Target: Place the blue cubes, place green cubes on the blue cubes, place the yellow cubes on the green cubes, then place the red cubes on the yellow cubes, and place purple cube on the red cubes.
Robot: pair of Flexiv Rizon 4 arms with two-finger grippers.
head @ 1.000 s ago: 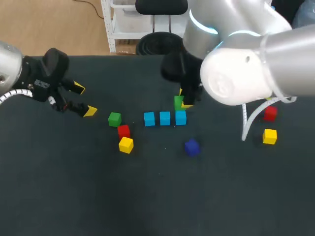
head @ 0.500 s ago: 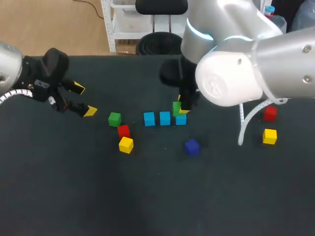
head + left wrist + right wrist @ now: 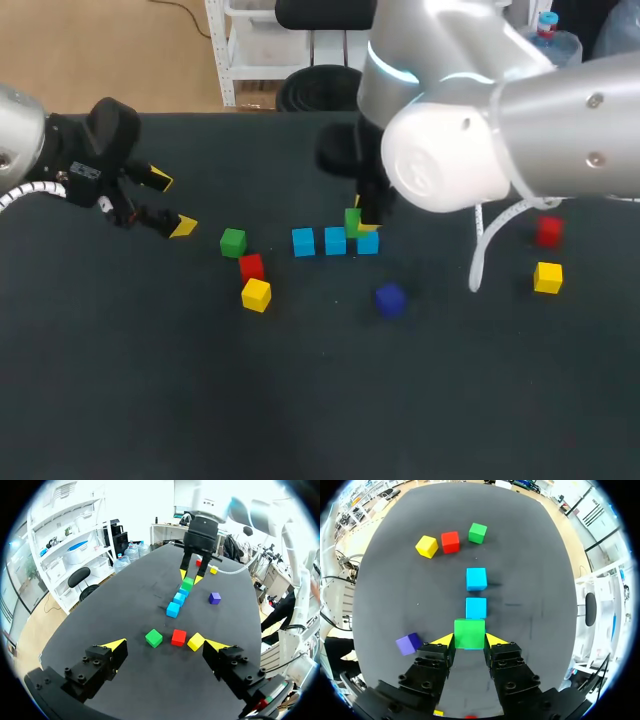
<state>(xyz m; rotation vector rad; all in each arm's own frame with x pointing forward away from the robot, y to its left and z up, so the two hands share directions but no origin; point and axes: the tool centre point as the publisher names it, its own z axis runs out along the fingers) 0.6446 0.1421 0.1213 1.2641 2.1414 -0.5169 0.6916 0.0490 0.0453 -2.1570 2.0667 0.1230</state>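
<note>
The right tool is closed on a small green cube, with one yellow tip on each side. It holds the cube over the right end of a row of three blue cubes on the dark desk. The left tool is wide open and holds nothing. Between it and the row lie a second green cube, a red cube and a yellow cube.

Jaws pinch green cube; blue cubes just ahead.

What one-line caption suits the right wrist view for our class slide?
Right tool grips a green cube, with two blue cubes lined up ahead of it.
</note>
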